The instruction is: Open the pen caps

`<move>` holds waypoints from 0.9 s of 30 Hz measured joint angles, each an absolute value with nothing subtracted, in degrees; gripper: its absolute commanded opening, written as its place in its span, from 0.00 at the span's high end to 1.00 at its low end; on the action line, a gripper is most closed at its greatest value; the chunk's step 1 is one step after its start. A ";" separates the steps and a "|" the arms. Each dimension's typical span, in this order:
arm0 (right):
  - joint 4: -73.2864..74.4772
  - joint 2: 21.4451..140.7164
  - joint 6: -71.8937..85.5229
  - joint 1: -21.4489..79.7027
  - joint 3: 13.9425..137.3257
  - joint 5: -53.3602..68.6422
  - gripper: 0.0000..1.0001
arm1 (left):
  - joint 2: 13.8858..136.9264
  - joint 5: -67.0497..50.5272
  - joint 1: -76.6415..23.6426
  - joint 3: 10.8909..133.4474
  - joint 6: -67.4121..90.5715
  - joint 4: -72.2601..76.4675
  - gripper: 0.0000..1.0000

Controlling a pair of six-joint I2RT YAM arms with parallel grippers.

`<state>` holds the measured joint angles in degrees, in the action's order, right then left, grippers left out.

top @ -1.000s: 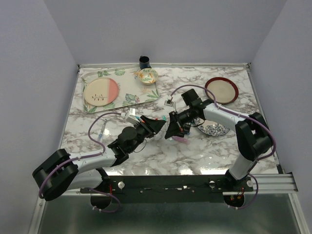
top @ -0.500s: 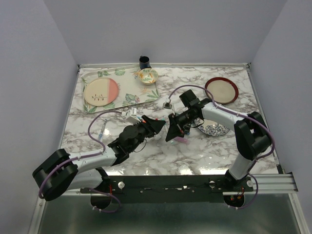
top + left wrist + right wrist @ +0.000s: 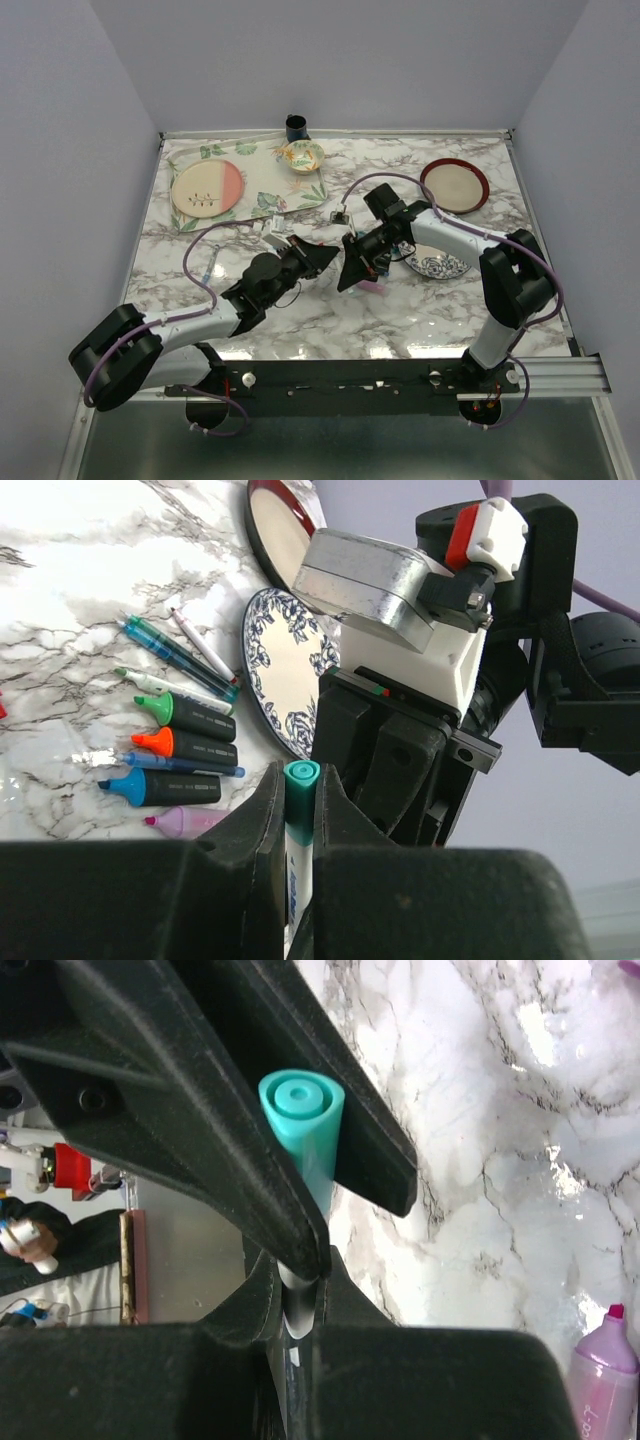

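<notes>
Both grippers meet over the middle of the table on one pen. My left gripper (image 3: 330, 258) is shut on its teal cap (image 3: 300, 785), with the white pen body (image 3: 293, 880) running down between the jaws. My right gripper (image 3: 350, 270) is shut on the pen body (image 3: 300, 1295) just below the cap (image 3: 305, 1125). The cap sits on the pen. Uncapped highlighters lie on the marble: green (image 3: 190, 712), orange (image 3: 185, 743), blue (image 3: 165, 787) and pink (image 3: 190, 822), which also shows in the top view (image 3: 372, 286). Thin pens (image 3: 180, 655) lie beside them.
A blue-patterned plate (image 3: 437, 264) lies under the right arm and a red plate (image 3: 455, 184) at the far right. A pink and cream plate (image 3: 207, 187) on a floral mat is at the far left, and a small bowl (image 3: 303, 155) and a dark cup (image 3: 297, 127) are at the back near the middle.
Both grippers have barely moved. My left gripper has closed; my right has stayed shut.
</notes>
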<state>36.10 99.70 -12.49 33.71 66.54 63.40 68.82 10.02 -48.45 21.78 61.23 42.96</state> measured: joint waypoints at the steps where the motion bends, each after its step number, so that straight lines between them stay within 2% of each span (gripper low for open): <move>1: 36.12 99.70 -12.69 33.82 66.85 63.31 0.99 | 68.10 9.78 -48.10 21.52 61.28 42.63 1.00; 6: 34.00 99.70 -13.56 36.03 68.93 62.96 0.99 | 57.34 7.11 -44.31 16.73 63.31 38.48 1.00; 12: 30.87 100.92 -15.64 38.92 72.44 60.66 0.99 | 39.92 5.08 -38.68 12.62 64.99 25.98 1.00; 16: 36.64 101.67 -16.86 40.03 71.79 57.14 0.99 | 31.27 14.72 -30.37 12.34 63.42 17.56 1.00; 22: 41.91 102.72 -17.85 40.21 71.46 52.58 0.99 | 27.03 19.97 -26.81 12.12 62.26 9.96 1.00; 27: 42.46 102.56 -18.04 40.16 71.46 44.82 0.99 | 29.54 19.62 -25.93 11.75 62.67 6.33 0.99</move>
